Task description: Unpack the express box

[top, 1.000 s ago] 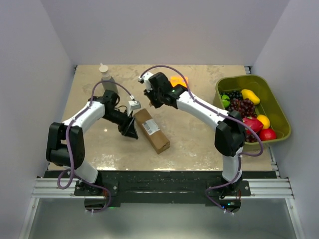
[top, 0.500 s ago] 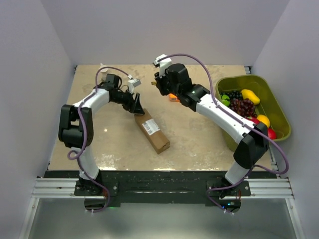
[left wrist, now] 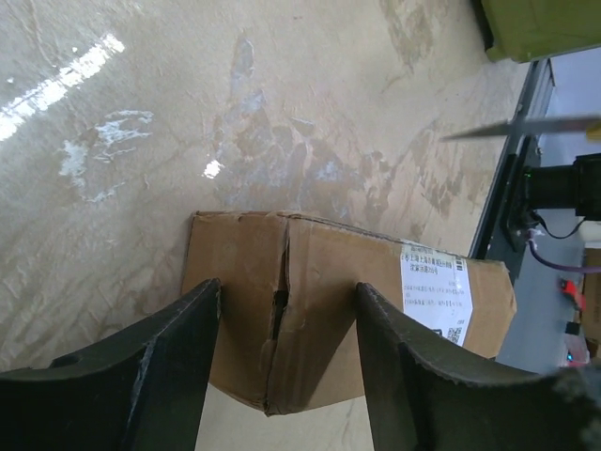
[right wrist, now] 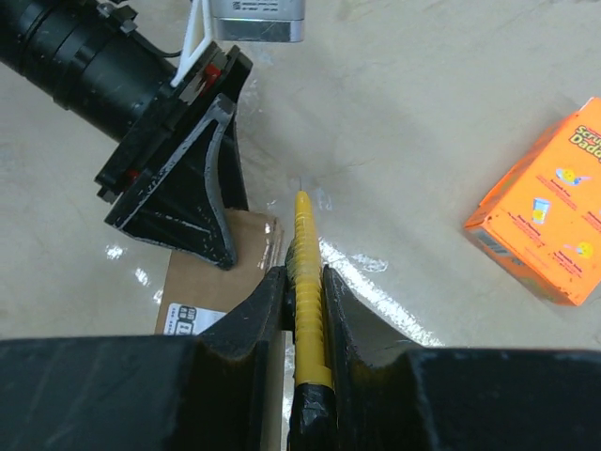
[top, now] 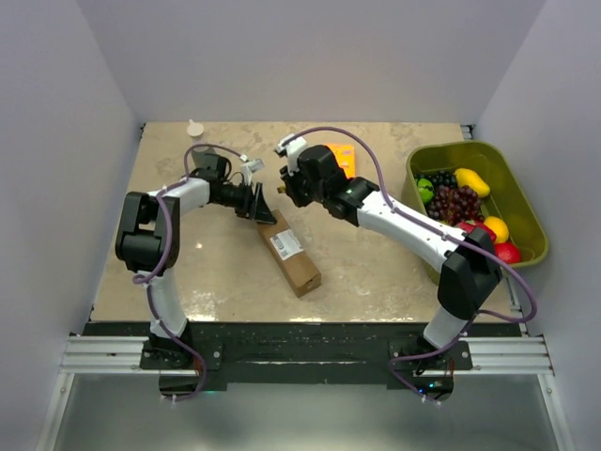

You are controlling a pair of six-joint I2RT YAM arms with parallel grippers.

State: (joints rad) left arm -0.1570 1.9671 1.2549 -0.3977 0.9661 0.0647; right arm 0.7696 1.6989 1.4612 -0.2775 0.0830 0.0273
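Grips a yellow knife [right wrist: 302, 254] tight in the right gripper [right wrist: 305, 282], both fingers [right wrist: 252, 324] pressed flat against the handle and the thin tip pointing ahead and down toward the table [right wrist: 413, 113]. Holds that tip just past the far end of the express box [right wrist: 211, 282], close beside the left gripper [right wrist: 188, 188] but apart from it. Holds the left gripper closed on the box, its dark fingers [left wrist: 160, 366] held apart by the cardboard, with the end of the box showing in the gap between them. Shows, in the left wrist view, a creased and dented corner between the fingers and a white label [left wrist: 437, 293] further along the box. Seen from above, has the brown box lying flat and slantwise near the middle of the table, closed, label facing up, its far end at the tip of the left gripper and its near end pointing toward the arm bases. Reaches in with the left arm from the left and the right arm from the right, both meeting at that far end. Further out, has an orange box [top: 343, 155] just behind the right arm, a small white object [top: 195, 128] at the far left edge, and a green bin [top: 451, 149] of fruit [top: 460, 202] at the right edge.
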